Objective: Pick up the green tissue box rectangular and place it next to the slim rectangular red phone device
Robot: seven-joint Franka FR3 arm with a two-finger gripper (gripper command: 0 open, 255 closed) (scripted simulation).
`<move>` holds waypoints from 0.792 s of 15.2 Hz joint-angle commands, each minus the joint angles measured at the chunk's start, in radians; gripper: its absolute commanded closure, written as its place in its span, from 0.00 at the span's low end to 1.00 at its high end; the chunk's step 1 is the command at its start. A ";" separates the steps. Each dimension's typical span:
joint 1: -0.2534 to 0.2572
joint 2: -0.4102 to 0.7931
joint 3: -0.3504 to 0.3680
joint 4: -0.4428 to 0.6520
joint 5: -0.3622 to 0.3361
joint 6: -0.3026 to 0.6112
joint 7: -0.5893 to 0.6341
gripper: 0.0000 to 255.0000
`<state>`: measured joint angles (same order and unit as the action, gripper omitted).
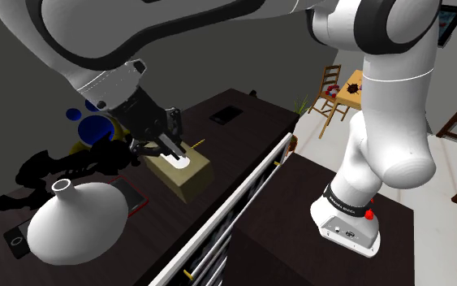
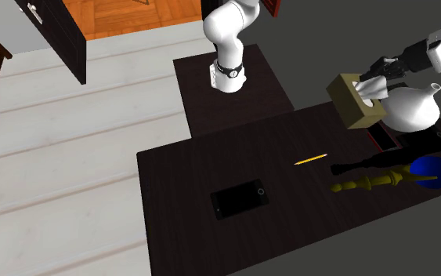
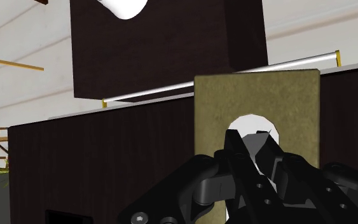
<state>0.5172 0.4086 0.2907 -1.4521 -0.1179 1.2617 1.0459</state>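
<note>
Second exterior view: table (image 2: 179, 180) is bare mid-frame, where only the pencil (image 2: 310, 159) and black phone (image 2: 240, 198) lie flat. Right of frame is crowded: vase (image 2: 414, 108), black figure (image 2: 383, 163), candlestick (image 2: 367, 183), blue object (image 2: 434, 168). Red phone (image 2: 381, 139) lies just beside the vase, with bare tabletop to its left.

Dim, even light throughout; the dark table (image 2: 179, 235) swallows detail; the pale floor (image 2: 54, 157) reads brightest.

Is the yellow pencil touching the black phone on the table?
No, in the second exterior view the pencil lies well apart from the black phone, with bare table between them.
</note>
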 commanded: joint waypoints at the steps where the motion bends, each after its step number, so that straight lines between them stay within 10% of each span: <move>1: -0.003 0.001 -0.001 -0.028 -0.001 0.030 0.000 1.00; 12: -0.005 0.032 -0.005 -0.123 -0.009 0.154 0.008 1.00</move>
<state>0.5114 0.4385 0.2853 -1.5715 -0.1265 1.4091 1.0527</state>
